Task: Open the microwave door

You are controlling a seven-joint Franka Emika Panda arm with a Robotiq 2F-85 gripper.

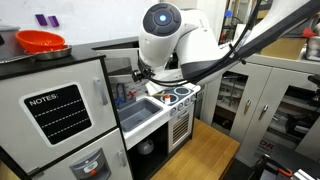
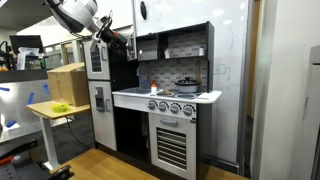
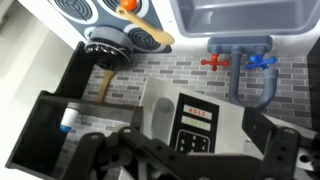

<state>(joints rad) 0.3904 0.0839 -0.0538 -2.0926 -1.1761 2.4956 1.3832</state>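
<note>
The wrist view is upside down. The toy microwave door (image 3: 160,118) is a silver-grey front with a rounded handle. Beside it runs a black keypad strip (image 3: 196,122) with red and green labels and white buttons. I cannot tell whether the door is shut or ajar. My gripper (image 3: 186,152) is open, with its dark fingers spread wide to either side of the microwave front and close to it. In an exterior view the gripper (image 2: 124,40) is up at the black upper cabinet. In an exterior view (image 1: 143,72) the arm hides most of it, and the microwave is hidden.
The toy kitchen has a grey sink (image 3: 240,18), a faucet with red and blue taps (image 3: 238,62), a pot with a wooden spoon (image 3: 115,50) and an open black shelf (image 3: 60,125). A white door with a NOTES chalkboard (image 1: 58,112) and an orange bowl (image 1: 42,42) stand nearby. A cardboard box (image 2: 68,85) sits on a side table.
</note>
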